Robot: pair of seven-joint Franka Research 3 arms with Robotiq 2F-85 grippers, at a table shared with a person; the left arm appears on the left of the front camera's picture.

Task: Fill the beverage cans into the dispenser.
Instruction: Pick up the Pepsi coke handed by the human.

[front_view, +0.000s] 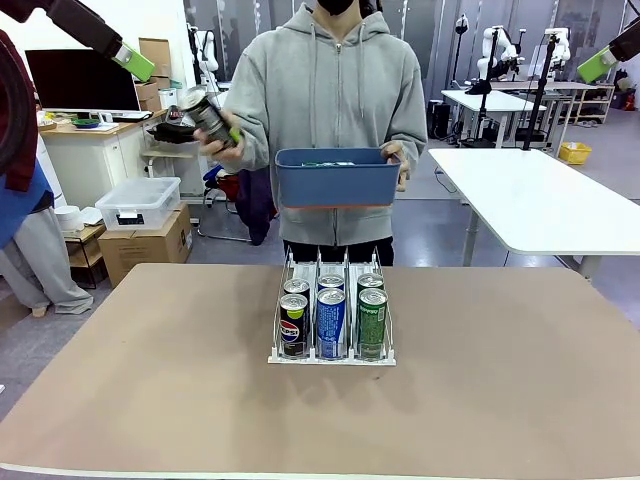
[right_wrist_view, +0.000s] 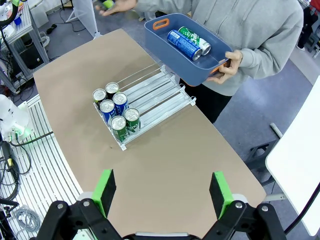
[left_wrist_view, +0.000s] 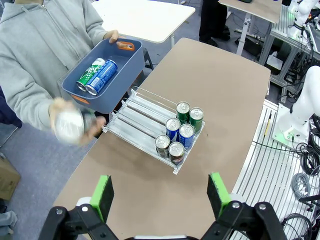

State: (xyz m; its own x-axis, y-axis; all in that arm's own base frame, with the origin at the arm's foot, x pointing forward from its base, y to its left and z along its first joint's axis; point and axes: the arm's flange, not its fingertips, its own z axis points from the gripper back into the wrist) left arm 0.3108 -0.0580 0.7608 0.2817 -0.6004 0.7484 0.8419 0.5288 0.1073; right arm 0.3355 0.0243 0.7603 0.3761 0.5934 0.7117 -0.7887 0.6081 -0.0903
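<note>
Beverage cans (front_view: 331,320): six upright, two per lane, at the front lip of the dispenser (front_view: 332,360), mid-tabletop (front_view: 150,380) toward the far edge. Two more lying in the blue tub (front_view: 336,185), one in the person's hand (front_view: 222,148), both held beyond that edge. Probably thin-walled, smooth, easily dented, weighty if full; best pinched across the mid-body. Left gripper (left_wrist_view: 159,192) and right gripper (right_wrist_view: 162,192) poised high over the tabletop, pointing down, fingers (left_wrist_view: 103,195) spread wide, gripping nothing

Bright, even indoor light — soft shadows; the person's hand (left_wrist_view: 90,123) is blurred; wrist views bow at edges.
</note>
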